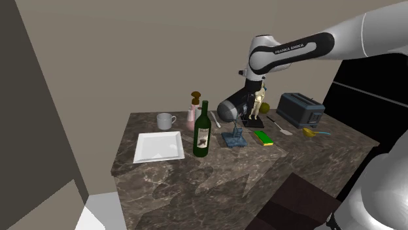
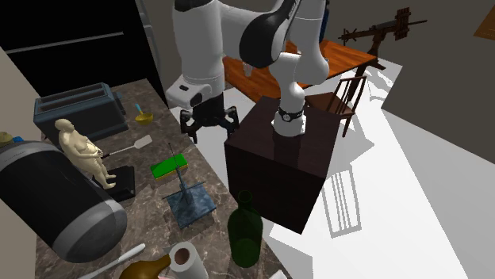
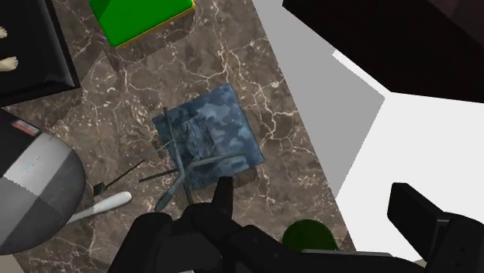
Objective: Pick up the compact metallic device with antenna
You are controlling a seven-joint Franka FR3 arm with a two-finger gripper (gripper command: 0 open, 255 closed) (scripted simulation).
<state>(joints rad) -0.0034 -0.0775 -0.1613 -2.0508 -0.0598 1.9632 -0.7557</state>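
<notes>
**Open gripper hangs over the antenna device on a marble counter**

A dark, veined marble counter (image 1: 196, 180) runs along a plain beige wall (image 1: 163, 46). Pale floor (image 2: 412, 158) lies beyond its edge, and a wooden table (image 2: 357, 54) and chair (image 2: 345, 95) stand further back in the second exterior view. The device (image 1: 234, 138) (image 2: 190, 204) (image 3: 209, 138) has a flat, square blue-grey body with a thin antenna rising from it. It lies near the counter's edge on the side of the stand (image 2: 270, 174).

In the shoulder view, with the device as the clock's centre:
- A green wine bottle (image 1: 203, 131) (image 3: 309, 233) stands upright at 9 o'clock, just beside it.
- A white square plate (image 1: 158, 146) lies further out, also at 9.
- A white mug (image 1: 165, 121) sits between 9 and 10.
- A green block (image 1: 265, 136) lies close at 3.
- A pale figurine (image 1: 259, 103) on a black base stands at 1.
- A grey toaster (image 1: 299, 108) sits at 2, well apart.
- A black cylinder (image 1: 229, 108) with a grey end shows at 12.

The white arm (image 1: 294, 49) reaches over from the stand. The black gripper (image 2: 210, 125) (image 3: 314, 192) points down over the counter with its fingers spread apart, holding nothing. In the wrist view the device lies beyond the fingertips, closer to one finger than the other, and neither touches it. The bottle's round green top shows between the fingers.
</notes>
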